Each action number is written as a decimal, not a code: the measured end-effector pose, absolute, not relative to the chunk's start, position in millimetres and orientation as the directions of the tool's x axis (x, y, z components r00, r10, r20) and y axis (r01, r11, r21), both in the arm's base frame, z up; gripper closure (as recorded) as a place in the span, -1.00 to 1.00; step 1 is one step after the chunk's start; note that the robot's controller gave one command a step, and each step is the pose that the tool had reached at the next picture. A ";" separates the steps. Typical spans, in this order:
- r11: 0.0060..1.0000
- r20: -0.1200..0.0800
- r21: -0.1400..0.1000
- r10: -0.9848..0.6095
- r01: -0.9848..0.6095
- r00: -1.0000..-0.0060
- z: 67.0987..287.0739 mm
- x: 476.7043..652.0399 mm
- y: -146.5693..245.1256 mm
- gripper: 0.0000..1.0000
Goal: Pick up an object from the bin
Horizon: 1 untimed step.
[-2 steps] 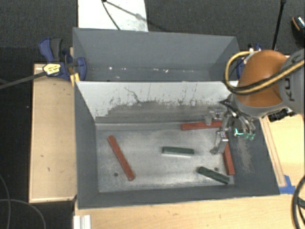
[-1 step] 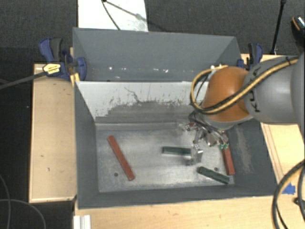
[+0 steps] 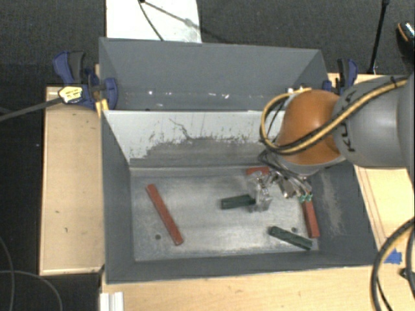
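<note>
End effector (image 3: 264,198) | we are seeing it hanging at the right end of the dark green bar (image 3: 237,203), mid-floor of the bin (image 3: 194,144) | bar lying left-right, stretching leftward from it | grip: we cannot tell whether released or clenched

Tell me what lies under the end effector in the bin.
The right end of a short dark green bar lies beneath the end effector. Behind it, a reddish piece is mostly covered by the arm.

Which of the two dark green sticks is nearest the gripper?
The centre green stick, its right end at the gripper; the other green stick lies apart, toward the view's lower right.
</note>
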State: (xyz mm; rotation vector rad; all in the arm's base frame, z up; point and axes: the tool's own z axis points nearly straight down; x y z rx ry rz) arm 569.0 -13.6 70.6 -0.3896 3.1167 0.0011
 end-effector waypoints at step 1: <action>0.823 -0.009 -0.005 -0.569 -0.569 -0.822 238.1 592.3 -10.4 1.00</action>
